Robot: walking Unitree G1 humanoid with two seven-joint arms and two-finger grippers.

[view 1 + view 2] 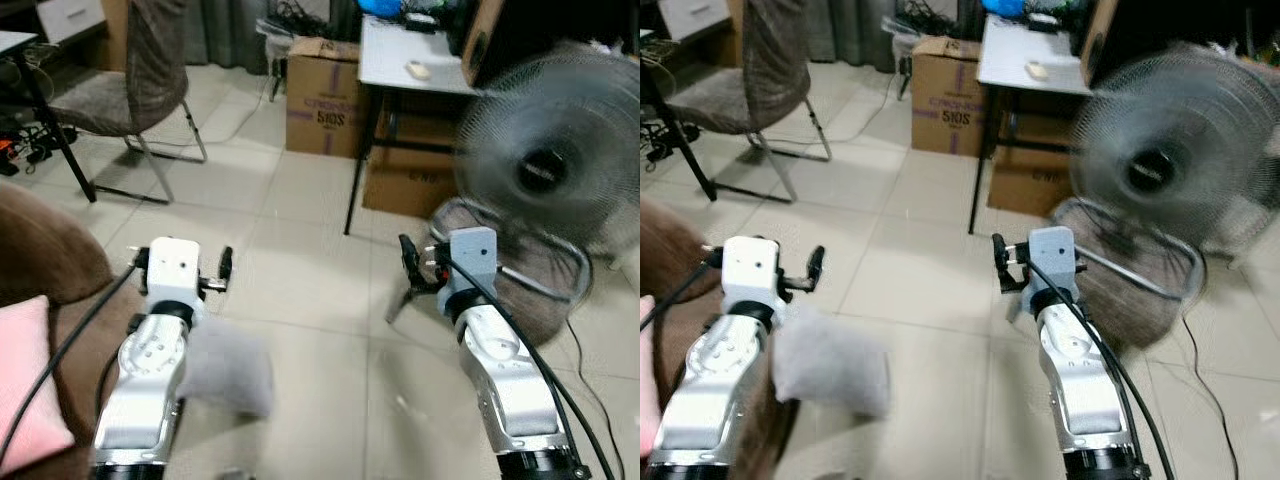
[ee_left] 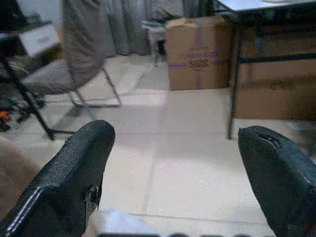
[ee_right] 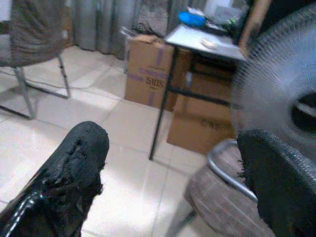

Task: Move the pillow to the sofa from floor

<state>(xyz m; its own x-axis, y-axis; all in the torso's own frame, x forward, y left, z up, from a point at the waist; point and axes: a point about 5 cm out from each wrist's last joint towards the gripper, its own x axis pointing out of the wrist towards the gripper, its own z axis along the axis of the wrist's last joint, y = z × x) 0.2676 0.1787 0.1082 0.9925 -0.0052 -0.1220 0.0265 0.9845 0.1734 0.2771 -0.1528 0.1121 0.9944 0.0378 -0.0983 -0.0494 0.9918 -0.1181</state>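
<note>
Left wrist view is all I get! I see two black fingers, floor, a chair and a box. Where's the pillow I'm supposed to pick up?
Observer: A grey pillow lies on the floor beside the left forearm, closer to the robot than the open left gripper.
Operator: Ooh. And where's the sofa?
Observer: The brown sofa is on the robot's left, with a pink pillow on it.
Operator: What's my other hand doing?
Observer: The right gripper is open too, held out toward a fan.
</note>
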